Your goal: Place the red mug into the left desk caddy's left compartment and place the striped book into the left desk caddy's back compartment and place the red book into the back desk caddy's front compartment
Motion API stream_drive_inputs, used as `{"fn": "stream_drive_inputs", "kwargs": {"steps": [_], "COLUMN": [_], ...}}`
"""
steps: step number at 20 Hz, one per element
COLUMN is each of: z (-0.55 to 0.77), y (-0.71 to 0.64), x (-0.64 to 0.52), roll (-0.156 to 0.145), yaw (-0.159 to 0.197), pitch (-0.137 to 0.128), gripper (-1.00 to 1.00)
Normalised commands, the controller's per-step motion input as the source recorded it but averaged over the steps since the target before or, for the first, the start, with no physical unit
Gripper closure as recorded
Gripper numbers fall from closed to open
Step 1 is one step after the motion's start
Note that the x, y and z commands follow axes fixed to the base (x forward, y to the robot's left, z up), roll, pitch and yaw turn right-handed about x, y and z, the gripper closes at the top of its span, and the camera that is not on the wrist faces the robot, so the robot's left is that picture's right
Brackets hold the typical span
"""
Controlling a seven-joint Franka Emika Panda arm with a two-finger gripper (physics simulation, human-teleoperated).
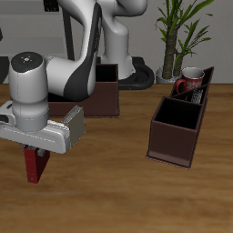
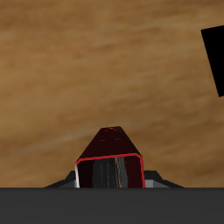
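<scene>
My gripper (image 1: pixel 36 153) is shut on the red book (image 1: pixel 36 166), holding it upright low over the table, near the left edge of the exterior view. In the wrist view the red book (image 2: pixel 109 156) sits between my gripper's (image 2: pixel 109 180) jaws, its dark edge strip showing. The red mug (image 1: pixel 189 84) stands inside the far end compartment of the left desk caddy (image 1: pixel 177 136), handle outward. The back desk caddy (image 1: pixel 107 91) stands farther back, partly hidden behind my arm. The striped book is out of view.
A potted plant (image 1: pixel 178 32) stands behind the left desk caddy, beside the robot's base (image 1: pixel 136 68). A dark corner of a caddy (image 2: pixel 214 57) shows at the edge of the wrist view. A pale grey book stands between my gripper and the caddies.
</scene>
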Motion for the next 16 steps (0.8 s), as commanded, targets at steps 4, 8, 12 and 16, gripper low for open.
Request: {"fn": "stream_drive_inputs", "kwargs": {"steps": [4, 8, 12, 16], "z": [0.79, 0.73, 0.41, 0.26], "y": [0.51, 0.60, 0.31, 0.14], "x": [-0.53, -0.43, -0.35, -0.53], "roll": [0.029, 0.006, 0.021, -0.021], "yaw": [0.024, 0.045, -0.066, 0.007], "pitch": [-0.155, -0.155, -0.059, -0.060], "gripper": [1.00, 1.00, 1.00, 1.00]}}
